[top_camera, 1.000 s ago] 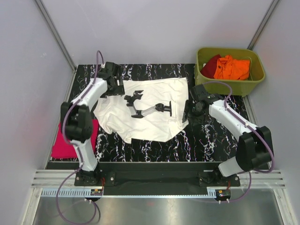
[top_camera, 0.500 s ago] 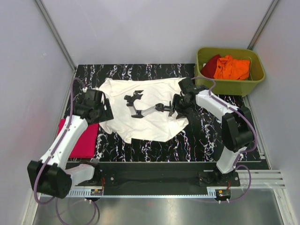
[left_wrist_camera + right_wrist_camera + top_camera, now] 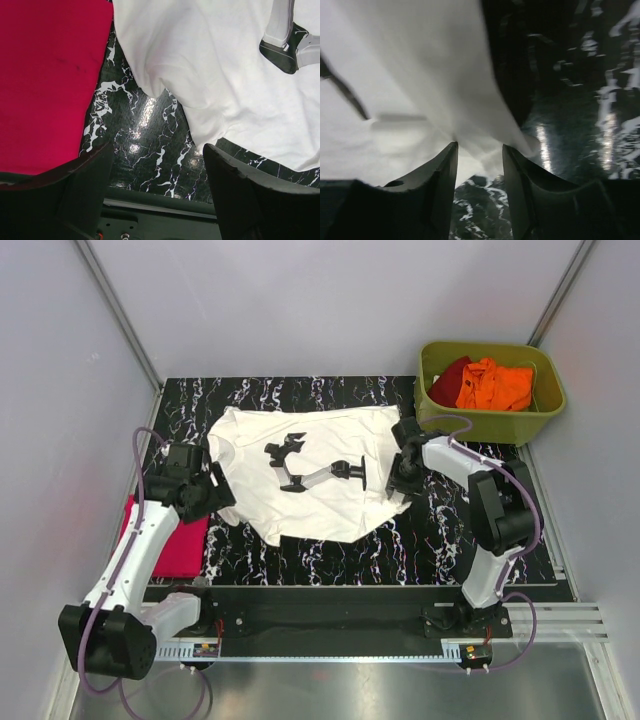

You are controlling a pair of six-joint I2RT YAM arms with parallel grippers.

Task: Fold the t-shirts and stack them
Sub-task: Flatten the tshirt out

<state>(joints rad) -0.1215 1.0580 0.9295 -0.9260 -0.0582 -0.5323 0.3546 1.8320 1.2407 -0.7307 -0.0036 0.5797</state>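
Observation:
A white t-shirt (image 3: pixel 250 450) with a black chest print (image 3: pixel 320 472) lies spread flat on the black marbled table (image 3: pixel 440 530). A folded magenta-pink t-shirt (image 3: pixel 160 540) lies at the table's left edge. My left gripper (image 3: pixel 205 492) is open and empty between the white shirt's left sleeve and the pink shirt. In the left wrist view, the left gripper (image 3: pixel 157 165) is over bare table, with the sleeve (image 3: pixel 150 80) ahead and the pink shirt (image 3: pixel 45 85) to the left. My right gripper (image 3: pixel 403 478) is partly open at the white shirt's right edge. In the right wrist view, the cloth's edge (image 3: pixel 485 125) lies at the right gripper's (image 3: pixel 479 152) fingertips.
An olive-green tub (image 3: pixel 480 425) stands at the back right holding an orange t-shirt (image 3: pixel 497 385) and a dark red one (image 3: pixel 450 380). Grey walls enclose the table on the left, back and right. The table's near edge (image 3: pixel 150 205) is some way behind my left gripper.
My left arm swung from the shirt's back-left corner down to its left sleeve, leaving that corner spread out. My right gripper moved in over the shirt, then back to its right edge.

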